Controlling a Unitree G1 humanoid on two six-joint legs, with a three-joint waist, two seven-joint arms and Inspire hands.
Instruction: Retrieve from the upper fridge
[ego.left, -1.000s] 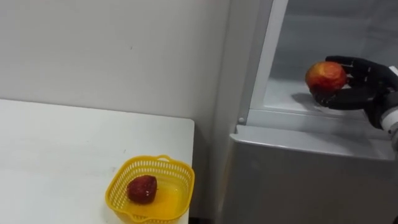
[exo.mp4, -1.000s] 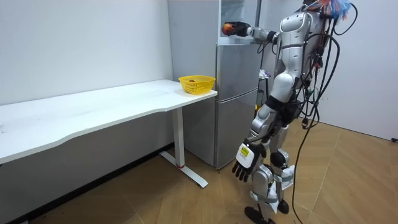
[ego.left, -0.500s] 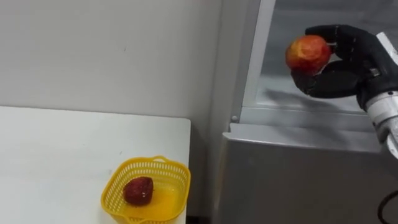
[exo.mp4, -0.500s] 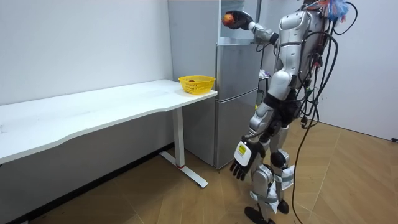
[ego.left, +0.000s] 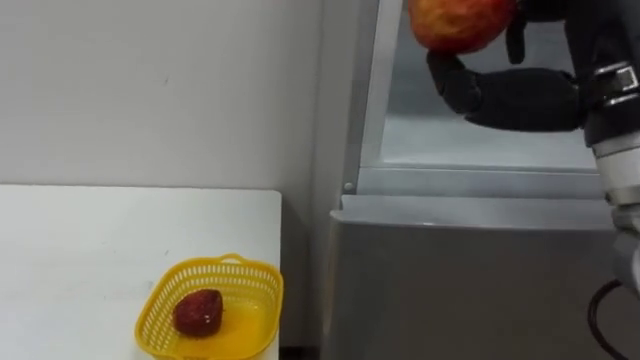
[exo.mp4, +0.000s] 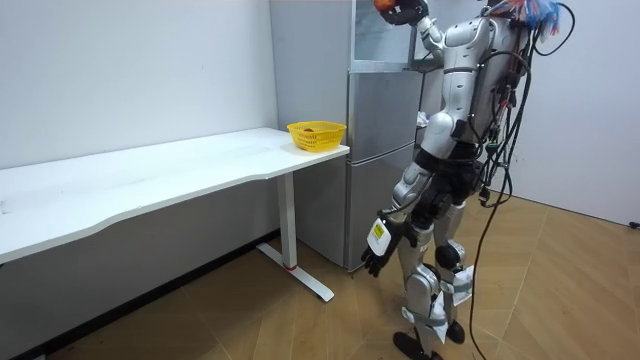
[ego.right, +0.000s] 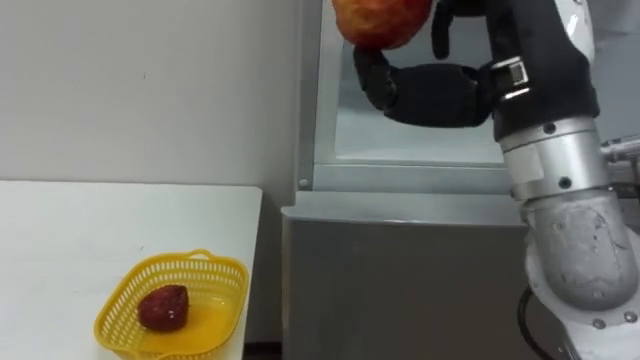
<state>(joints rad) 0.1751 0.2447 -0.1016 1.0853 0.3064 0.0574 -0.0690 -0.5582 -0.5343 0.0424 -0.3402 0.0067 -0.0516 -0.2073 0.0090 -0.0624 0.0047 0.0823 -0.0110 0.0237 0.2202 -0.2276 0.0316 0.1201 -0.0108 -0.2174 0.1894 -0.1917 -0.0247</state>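
Lifted clear since 1 second ago, the right hand (ego.left: 525, 95) holds the red fruit (ego.left: 460, 22) in curled fingers, high before the fridge (ego.left: 470, 290) — the yellow basket (ego.left: 150, 322) sits down-left, on the surface's (ego.left: 70, 250) fridge-side corner. The left hand (exo.mp4: 378, 242) hangs low.

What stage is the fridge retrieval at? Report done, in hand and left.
Done: a dark red fruit already lies in the yellow basket on the white table. In hand: the right robot hand grips a red-yellow apple high above the upper fridge shelf; the left robot hand hangs idle. Left: probably carrying the apple over to the basket.
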